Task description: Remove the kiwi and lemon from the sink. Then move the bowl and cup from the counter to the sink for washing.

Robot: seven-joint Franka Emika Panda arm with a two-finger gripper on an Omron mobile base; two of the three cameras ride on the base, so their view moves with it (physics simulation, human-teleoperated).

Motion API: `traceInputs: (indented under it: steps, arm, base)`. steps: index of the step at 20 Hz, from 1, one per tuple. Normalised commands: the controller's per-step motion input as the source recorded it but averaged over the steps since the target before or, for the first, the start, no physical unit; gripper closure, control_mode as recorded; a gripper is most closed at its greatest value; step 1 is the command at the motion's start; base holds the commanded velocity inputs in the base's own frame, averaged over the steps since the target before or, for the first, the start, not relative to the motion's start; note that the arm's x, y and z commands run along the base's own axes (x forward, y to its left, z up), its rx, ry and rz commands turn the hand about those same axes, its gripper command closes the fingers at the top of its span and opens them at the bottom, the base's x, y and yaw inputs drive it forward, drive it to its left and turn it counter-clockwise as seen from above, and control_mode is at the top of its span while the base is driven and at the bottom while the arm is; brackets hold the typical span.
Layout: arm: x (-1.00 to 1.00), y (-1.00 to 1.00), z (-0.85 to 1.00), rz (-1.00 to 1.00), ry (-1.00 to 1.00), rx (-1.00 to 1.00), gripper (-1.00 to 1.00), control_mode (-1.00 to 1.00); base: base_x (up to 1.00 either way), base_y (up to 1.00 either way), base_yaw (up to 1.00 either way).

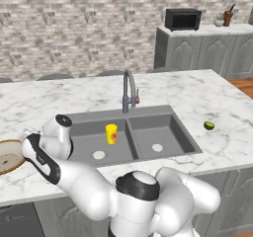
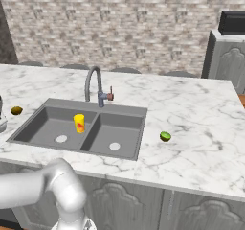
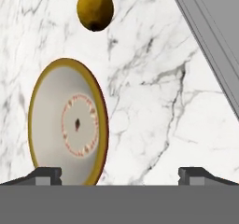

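White marble bench (image 1: 207, 95), grey double sink (image 1: 148, 132) at centre. Yellow cup (image 1: 111, 133) upright in left basin, already moved for washing. Green kiwi (image 1: 209, 126) at right on bench, brown-yellow lemon (image 3: 94, 7) at upper left of hand view, both out of sink. Tan bowl (image 3: 65, 122) at far left on bench, not yet moved. Hand (image 3: 119, 174) hovering above bowl, fingers spread wide, holding nothing, likely lining up for bowl rim.

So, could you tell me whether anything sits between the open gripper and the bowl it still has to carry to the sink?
Nothing visible does. In the hand view the bowl lies on bare counter just ahead of the open gripper, nearer one fingertip. The golden-brown fruit lies beyond the bowl, not in the way.
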Motion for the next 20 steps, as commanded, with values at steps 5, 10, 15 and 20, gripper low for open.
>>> traceInputs:
  steps: [5, 10, 15, 20]
  arm:
    - [0.11, 0.13, -0.11, 0.0, 0.0, 0.0, -1.0, -1.0]
    - [0.1, 0.08, -0.12, 0.0, 0.0, 0.0, -1.0, -1.0]
    - [0.13, 0.08, -0.11, 0.0, 0.0, 0.0, -1.0, -1.0]
    - [0.13, 0.11, -0.11, 0.0, 0.0, 0.0, -1.0, -1.0]
  base:
    - [0.0, 0.0, 0.0]
    - [0.0, 0.0, 0.0]
    - [0.0, 0.0, 0.0]
    - [0.0, 0.0, 0.0]
